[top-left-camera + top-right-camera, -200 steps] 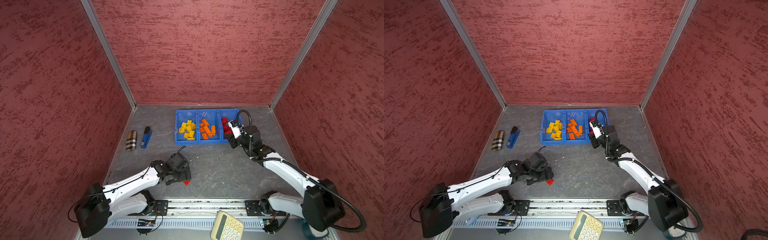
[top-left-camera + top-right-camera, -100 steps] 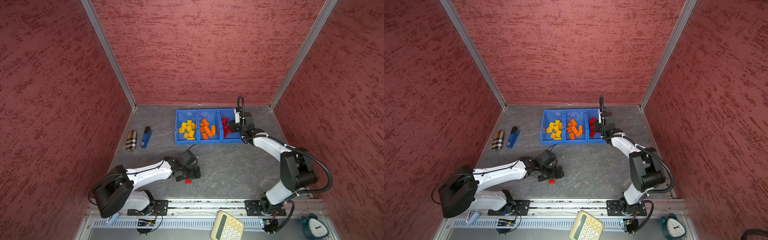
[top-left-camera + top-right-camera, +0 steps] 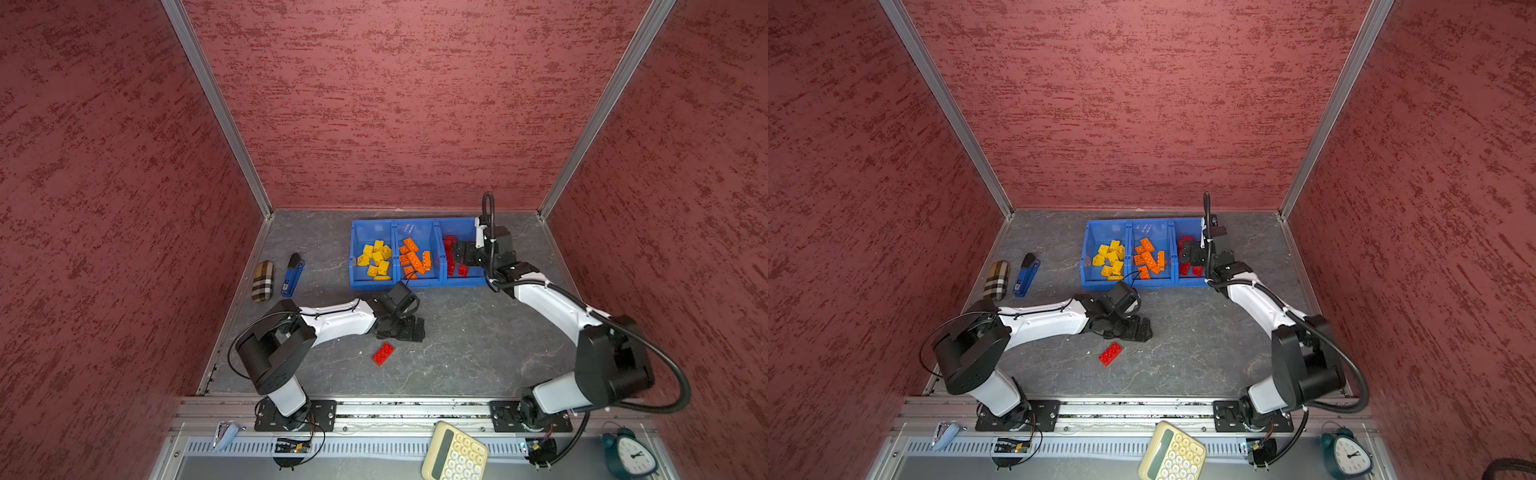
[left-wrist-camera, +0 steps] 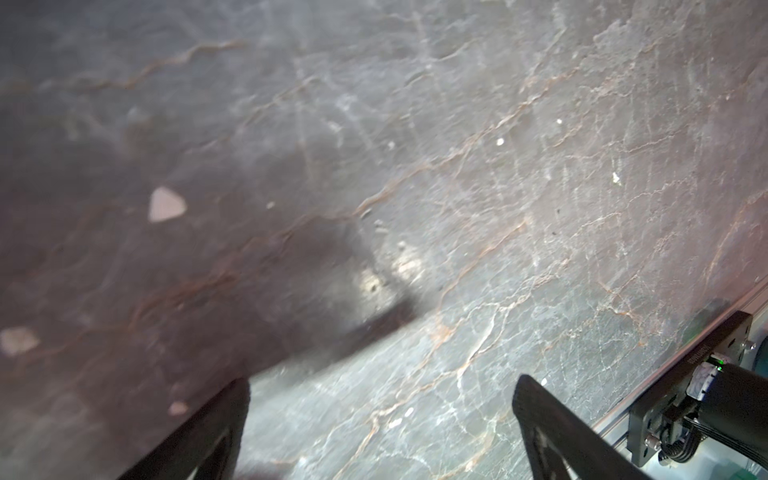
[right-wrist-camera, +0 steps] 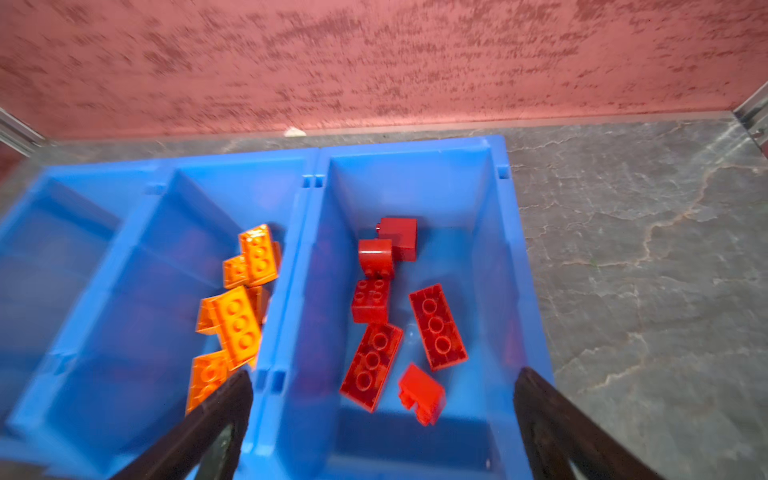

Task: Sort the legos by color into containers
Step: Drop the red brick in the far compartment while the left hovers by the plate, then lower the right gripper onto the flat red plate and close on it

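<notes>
- Right tool (image 5: 384,376) is held apart, empty, over the rightmost joined bright blue plastic bin (image 3: 461,283).
- Left tool (image 4: 382,386) is held apart before the bins, near a long red studded brick (image 3: 383,353).

Both top views are bright, evenly lit and sharp. The left wrist view is blurred, a broad shadow darkening the bench (image 4: 540,166). The right wrist view smears slightly.

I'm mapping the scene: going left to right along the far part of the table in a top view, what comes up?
Plaid case → blue stapler → yellow legos → orange legos → red legos.
</notes>
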Available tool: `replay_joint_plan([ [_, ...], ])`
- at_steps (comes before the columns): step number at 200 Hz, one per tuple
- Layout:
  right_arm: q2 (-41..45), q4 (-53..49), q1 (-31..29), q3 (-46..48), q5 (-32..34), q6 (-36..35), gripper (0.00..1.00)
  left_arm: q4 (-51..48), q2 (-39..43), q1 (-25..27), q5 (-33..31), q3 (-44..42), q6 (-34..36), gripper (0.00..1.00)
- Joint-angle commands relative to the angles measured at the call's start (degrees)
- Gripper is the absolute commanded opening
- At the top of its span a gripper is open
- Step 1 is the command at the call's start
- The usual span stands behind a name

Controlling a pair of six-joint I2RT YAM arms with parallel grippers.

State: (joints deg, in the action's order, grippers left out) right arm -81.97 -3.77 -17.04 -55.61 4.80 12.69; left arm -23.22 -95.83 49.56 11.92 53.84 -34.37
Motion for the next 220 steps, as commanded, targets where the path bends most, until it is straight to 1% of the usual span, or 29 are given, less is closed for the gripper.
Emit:
replay_joint_plan([
  [1,5.85,2.2,-0.01,2.84,2.65,4.08,0.99,-2.41,-2.34,0.39,1.88,1.45,3.7,1.0],
  [18,9.81,2.37,0.07,5.59,4.35,5.51,0.99,-3.3,-1.22,0.4,0.79,1.28,3.81,1.0],
  [36,13.01,5.59,0.05,10.01,1.64,5.24,0.99,-3.02,1.52,-0.19,-0.52,-0.2,2.89,0.99],
  [44,14.12,7.44,0.1,11.74,-2.26,3.78,0.99,-2.57,3.14,-0.41,-1.12,-0.95,2.54,1.0],
  [58,14.48,9.37,-0.01,13.07,-12.23,0.81,0.99,-1.83,6.31,-0.75,-2.74,-2.21,1.75,1.0],
  [77,13.96,11.97,-0.85,14.29,-23.18,-1.91,0.99,-0.95,10.74,-1.51,-5.57,-3.93,0.03,1.0],
  [96,13.31,14.28,-3.77,15.39,-29.13,-7.59,0.99,-1.35,14.75,-3.24,-9.06,-5.53,-2.39,1.0],
  [119,12.59,16.78,-9.69,17.42,-34.72,-19.77,0.99,-3.8,19.91,-6.78,-13.2,-7.85,-6.21,1.0],
  [129,11.54,17.24,-12.13,17.7,-35.99,-24.2,0.99,-5.75,22.04,-9.19,-14.3,-8.76,-7.85,0.99],
  [139,9.68,16.6,-14.19,16.82,-37.11,-26.99,0.99,-7.66,24.24,-11.56,-15.15,-9.57,-8.84,1.0],
  [156,5.04,12.4,-17.23,13.41,-38.71,-31.5,0.99,-11.18,27.95,-15.55,-16.33,-10.58,-9.22,0.99],
  [180,-2.62,4.64,-22.82,7.5,-37.44,-39.68,0.99,-14.84,33.57,-19.19,-17.34,-11.59,-9.42,1.0],
  [201,-9.57,-2.25,-26.65,2.01,-37.63,-45.75,0.99,-17.66,38.13,-21.65,-18.51,-12.44,-9.71,1.0],
  [206,-11.24,-3.79,-27.62,0.6,-37.39,-48.74,0.99,-18.31,39.06,-22.27,-18.79,-12.68,-9.79,1.0],
  [220,-15.38,-8.15,-30.23,-3.12,-35.97,-53.29,0.99,-19.67,41.62,-23.72,-19.86,-13.4,-10.46,0.99],
])
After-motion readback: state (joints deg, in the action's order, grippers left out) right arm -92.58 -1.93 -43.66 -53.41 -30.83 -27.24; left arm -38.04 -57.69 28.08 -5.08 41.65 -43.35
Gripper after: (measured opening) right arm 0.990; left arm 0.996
